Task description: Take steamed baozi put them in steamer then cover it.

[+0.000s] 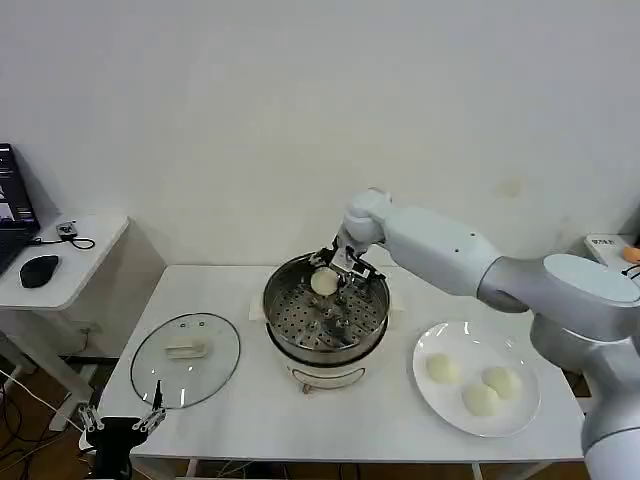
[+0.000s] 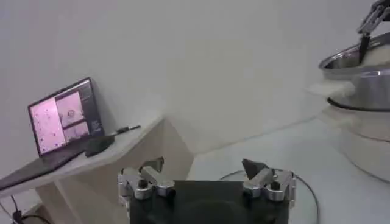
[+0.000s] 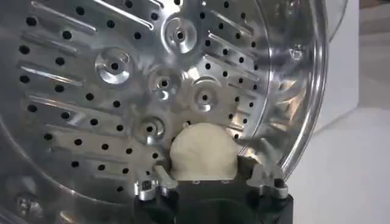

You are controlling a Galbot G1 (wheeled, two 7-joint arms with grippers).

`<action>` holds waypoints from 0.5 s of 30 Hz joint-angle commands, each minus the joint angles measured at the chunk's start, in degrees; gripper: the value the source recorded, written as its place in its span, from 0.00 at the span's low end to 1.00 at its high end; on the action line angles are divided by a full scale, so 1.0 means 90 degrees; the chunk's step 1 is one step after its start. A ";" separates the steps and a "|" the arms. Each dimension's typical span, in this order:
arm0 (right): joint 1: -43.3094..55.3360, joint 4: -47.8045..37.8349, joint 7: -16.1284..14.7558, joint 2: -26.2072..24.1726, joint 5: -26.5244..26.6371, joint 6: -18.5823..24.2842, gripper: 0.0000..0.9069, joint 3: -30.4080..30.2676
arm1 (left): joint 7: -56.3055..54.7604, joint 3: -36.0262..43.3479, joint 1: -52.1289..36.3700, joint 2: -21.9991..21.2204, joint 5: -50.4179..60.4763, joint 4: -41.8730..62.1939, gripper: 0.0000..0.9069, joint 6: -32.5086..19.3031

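No brand, label or readable writing appears on the steamer [image 1: 326,325], the cover [image 1: 186,358] or the plate [image 1: 478,378]; the laptop [image 2: 63,115] on the side desk [image 1: 70,262] shows a pinkish screen whose content is too small to read. The white tabletop [image 1: 240,415] stands against a plain white wall, and the steamer sits at its centre (a shiny steel pot with a hole-dotted tray on a white base). To the steamer's left the glass cover lies flat on the tabletop with its cream handle up; to the steamer's right the white plate holds three baozi [image 1: 480,386]. The right gripper [image 1: 329,280] reaches over the steamer's far rim, its jaws open around a fourth baozi [image 3: 202,151] resting on the perforated tray. The left gripper [image 2: 207,176] is parked low beside the tabletop's front-left corner, near the cover, with its jaws spread apart and nothing between them. Farther left of the steamer, the side desk also carries a black mouse [image 1: 38,270].
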 commanded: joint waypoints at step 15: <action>0.1515 0.3134 -0.0609 -0.3169 0.2087 -0.2319 1.00 -0.0152 | 0.0012 0.0195 -0.0063 0.0254 -0.0110 -0.0121 1.00 0.0034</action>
